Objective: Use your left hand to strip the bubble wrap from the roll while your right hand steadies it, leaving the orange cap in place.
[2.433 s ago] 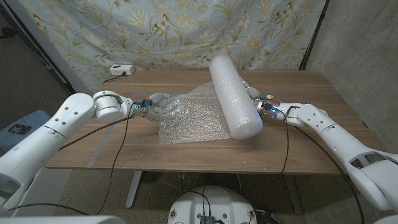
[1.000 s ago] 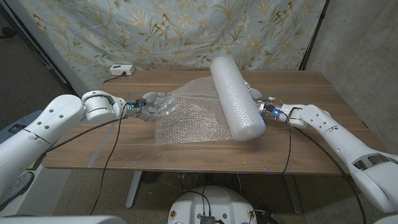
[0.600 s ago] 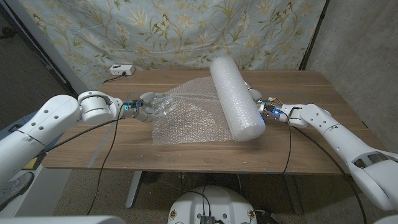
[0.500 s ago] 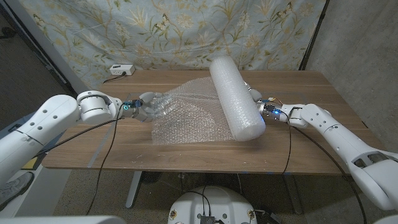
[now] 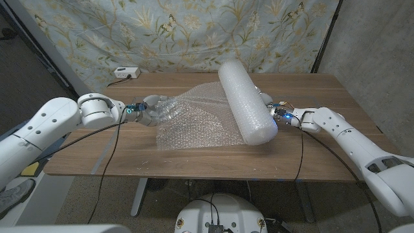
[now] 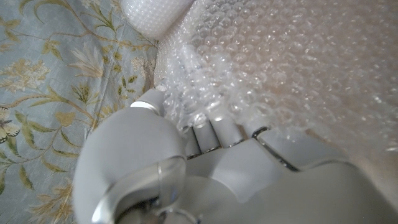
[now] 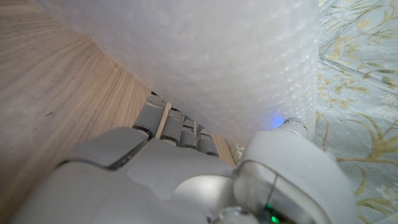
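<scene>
Wooden table [image 5: 336, 129]: left hand [image 5: 150, 111] gripping bubble wrap [image 5: 194, 123], right hand [image 5: 272, 110] against roll [image 5: 246, 103].

Bubble wrap [image 5: 194, 123] clear, glossy plastic; table [image 5: 323, 116] matt wood; hands smooth plastic.

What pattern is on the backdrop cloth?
Pale blue backdrop cloth with leafy floral and butterfly print; head view.

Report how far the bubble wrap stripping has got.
Done: a stretch of clear bubble wrap sheet lies unrolled on the wooden table.
In hand: the left hand grips the sheet's free edge; the right hand rests against the thick white bubble wrap roll.
Left: the roll looks mostly wound. No orange cap is visible.
</scene>
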Motion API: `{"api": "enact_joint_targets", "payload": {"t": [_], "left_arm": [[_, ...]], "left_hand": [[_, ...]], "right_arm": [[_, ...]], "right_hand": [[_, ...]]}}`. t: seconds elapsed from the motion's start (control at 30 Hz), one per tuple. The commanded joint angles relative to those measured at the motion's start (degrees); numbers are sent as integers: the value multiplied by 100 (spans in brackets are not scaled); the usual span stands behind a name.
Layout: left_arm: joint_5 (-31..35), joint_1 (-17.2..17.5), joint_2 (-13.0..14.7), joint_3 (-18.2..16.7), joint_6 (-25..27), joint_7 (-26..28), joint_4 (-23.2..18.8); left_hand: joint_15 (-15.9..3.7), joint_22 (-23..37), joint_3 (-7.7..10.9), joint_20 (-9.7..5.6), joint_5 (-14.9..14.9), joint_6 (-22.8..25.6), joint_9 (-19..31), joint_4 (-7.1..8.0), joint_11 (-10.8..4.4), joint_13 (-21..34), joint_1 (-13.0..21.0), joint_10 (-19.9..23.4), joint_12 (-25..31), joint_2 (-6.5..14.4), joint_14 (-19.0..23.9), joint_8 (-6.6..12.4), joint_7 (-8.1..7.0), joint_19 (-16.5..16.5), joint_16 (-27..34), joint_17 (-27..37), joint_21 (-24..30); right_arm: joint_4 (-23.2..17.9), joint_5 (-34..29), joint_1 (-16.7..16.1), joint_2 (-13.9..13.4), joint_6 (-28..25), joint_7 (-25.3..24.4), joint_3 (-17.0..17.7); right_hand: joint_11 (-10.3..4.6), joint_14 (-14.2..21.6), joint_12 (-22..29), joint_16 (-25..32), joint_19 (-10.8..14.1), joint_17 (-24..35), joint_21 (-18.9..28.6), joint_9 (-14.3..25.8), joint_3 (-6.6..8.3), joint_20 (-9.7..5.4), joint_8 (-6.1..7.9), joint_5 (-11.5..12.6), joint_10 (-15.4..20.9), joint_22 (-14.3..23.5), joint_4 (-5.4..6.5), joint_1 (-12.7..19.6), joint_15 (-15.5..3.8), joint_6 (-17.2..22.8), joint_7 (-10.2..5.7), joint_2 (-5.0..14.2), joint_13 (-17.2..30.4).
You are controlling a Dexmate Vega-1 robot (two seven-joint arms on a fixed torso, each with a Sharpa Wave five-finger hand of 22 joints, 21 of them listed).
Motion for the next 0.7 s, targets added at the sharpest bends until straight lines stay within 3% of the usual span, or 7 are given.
{"api": "enact_joint_targets", "payload": {"t": [0.03, 0.7], "left_arm": [[-20, 20, 129, -85, 55, -33, -24], [-143, 27, 550, -292, 215, 141, -164]], "left_hand": [[-20, 4, -33, -19, -1, 212, 12, 3, -123, 19, 64, 183, -12, 6, 14, 0, 199, -23, 23, 23, 21], [-8, -1, -32, -11, -1, 189, 19, 21, -143, 41, 58, 161, -42, 13, -18, -21, 198, -56, -4, 26, 60]], "right_arm": [[66, -45, 24, 40, 91, 67, 17], [67, -74, -27, 57, 316, 178, 87]], "right_hand": [[13, -25, -38, 18, 19, 11, -37, -10, -57, 42, -12, 38, 17, 26, -4, -37, -3, -43, 186, -3, 25], [14, -114, -92, 10, -58, -10, -88, -61, -130, 123, 7, 93, 1, 27, 42, -93, 30, -44, 160, -3, 26]]}}
